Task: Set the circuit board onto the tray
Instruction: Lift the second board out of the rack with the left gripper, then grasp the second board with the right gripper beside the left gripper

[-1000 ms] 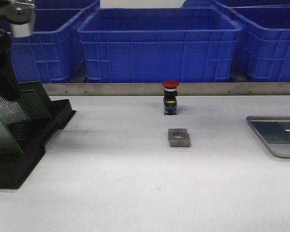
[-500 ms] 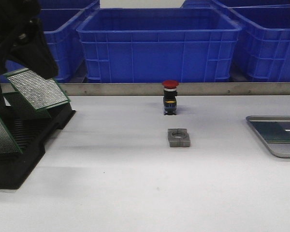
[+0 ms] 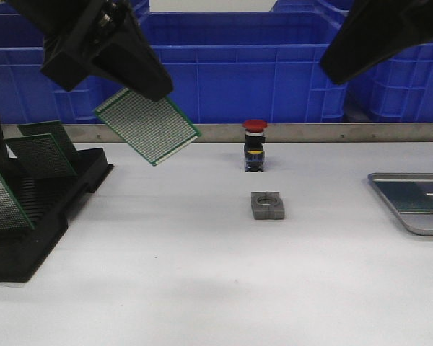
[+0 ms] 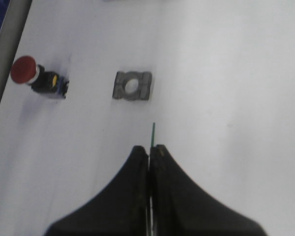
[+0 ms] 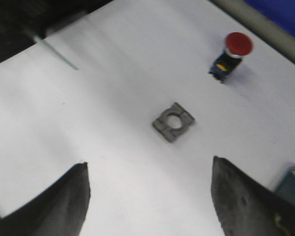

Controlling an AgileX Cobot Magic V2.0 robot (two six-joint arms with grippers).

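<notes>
- Over the table [image 3: 202,288] in the front view, my left gripper [image 3: 141,85] hangs high at the left, jaws pinching the upper edge of a circuit board [image 3: 147,125] that tilts down toward the right, clear of the table. The black rack [image 3: 50,209] with more boards lies below at the left. The tray [image 3: 411,220] sits at the far right edge, well apart from the held board, one board already lying in it. My right gripper [image 3: 379,36] is high at the right.
- From my left wrist, the jaws [image 4: 151,150] are pressed onto the board's thin green edge [image 4: 153,135], which pokes out between the tips; the grey metal block [image 4: 132,86] and the red push button [image 4: 34,76] lie on the table beyond.
- From my right wrist, my jaws [image 5: 147,184] are spread wide with nothing between them, above the block [image 5: 173,121].
</notes>
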